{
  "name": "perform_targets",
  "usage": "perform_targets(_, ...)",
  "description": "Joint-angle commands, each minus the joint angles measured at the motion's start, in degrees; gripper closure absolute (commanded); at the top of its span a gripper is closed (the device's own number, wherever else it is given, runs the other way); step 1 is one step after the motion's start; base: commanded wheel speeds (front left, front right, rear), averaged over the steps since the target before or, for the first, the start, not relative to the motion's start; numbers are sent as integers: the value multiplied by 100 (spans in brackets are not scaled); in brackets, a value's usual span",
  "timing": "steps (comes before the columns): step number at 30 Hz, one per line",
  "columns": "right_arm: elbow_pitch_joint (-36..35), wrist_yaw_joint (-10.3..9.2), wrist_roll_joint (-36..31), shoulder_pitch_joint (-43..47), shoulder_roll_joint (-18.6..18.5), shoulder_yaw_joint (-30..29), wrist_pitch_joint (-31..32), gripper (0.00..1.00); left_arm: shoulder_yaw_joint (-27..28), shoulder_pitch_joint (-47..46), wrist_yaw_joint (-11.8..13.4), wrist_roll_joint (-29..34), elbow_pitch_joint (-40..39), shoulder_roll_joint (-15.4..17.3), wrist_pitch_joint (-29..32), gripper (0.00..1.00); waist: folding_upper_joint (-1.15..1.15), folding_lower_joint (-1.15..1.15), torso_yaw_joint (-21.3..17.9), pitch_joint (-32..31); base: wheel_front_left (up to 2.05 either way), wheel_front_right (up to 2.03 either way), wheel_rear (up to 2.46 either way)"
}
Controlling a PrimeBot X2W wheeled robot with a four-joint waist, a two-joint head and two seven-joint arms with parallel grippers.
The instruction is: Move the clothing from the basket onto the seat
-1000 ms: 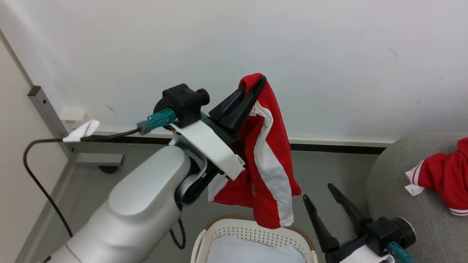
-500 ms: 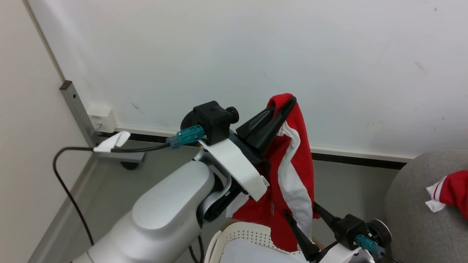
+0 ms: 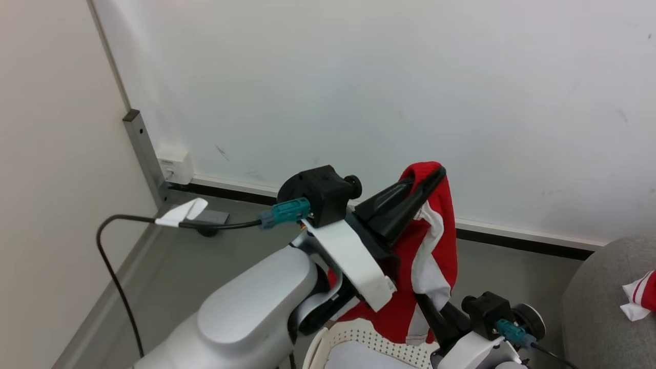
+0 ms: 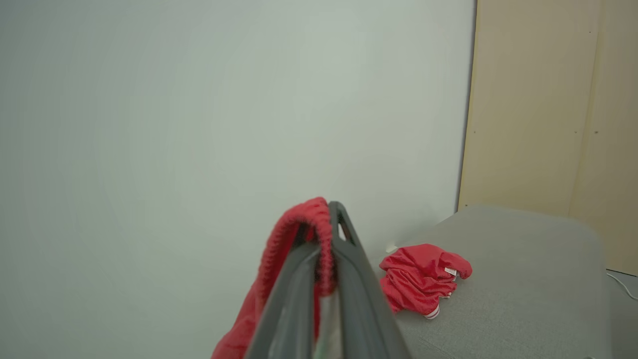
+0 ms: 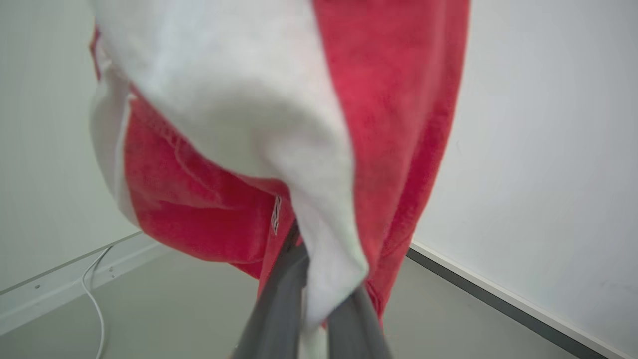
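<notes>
Left gripper [image 3: 429, 175] clamps the clothing [image 3: 450, 241] up top, right gripper [image 3: 428, 307] nips its hem; if I swing unevenly toward the seat [image 3: 594, 312], one pinch probably slips.

The left arm [image 3: 256, 307] is lifted up high. Its wrist [image 3: 353, 259] bends so the left end effector [image 3: 434, 174] points up and to the right. Its two fingers are squeezed tight on the top of the clothing [image 3: 443, 241], which hangs down from them. The right end effector [image 3: 429, 311] sits low and points up into the bottom of the clothing. Its fingers [image 5: 279, 299] are close together with white cloth pinched between them. Their tips are hidden.
</notes>
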Motion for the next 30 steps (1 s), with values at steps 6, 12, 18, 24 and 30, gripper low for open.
perform_targets(6,-160,-15,77,145,-22,-191,0,100,48,117,51,-64,69,108,-25,100,0,0,-6,17,0,0,0)
perform_targets(12,-406,-14,127,239,6,-483,0,100,103,177,58,-67,191,233,-73,100,0,0,-51,97,0,0,0)
perform_targets(18,-763,-14,253,344,28,-944,0,100,70,398,56,-91,309,372,-129,100,0,0,-124,125,0,0,0)
perform_targets(24,-1031,-14,293,367,6,-1223,0,100,32,689,47,-43,285,488,-203,60,0,0,-282,218,0,0,0)
perform_targets(30,-1209,-15,218,259,-33,-1404,0,100,58,1048,2,18,196,625,-259,0,0,0,-554,346,0,0,0)
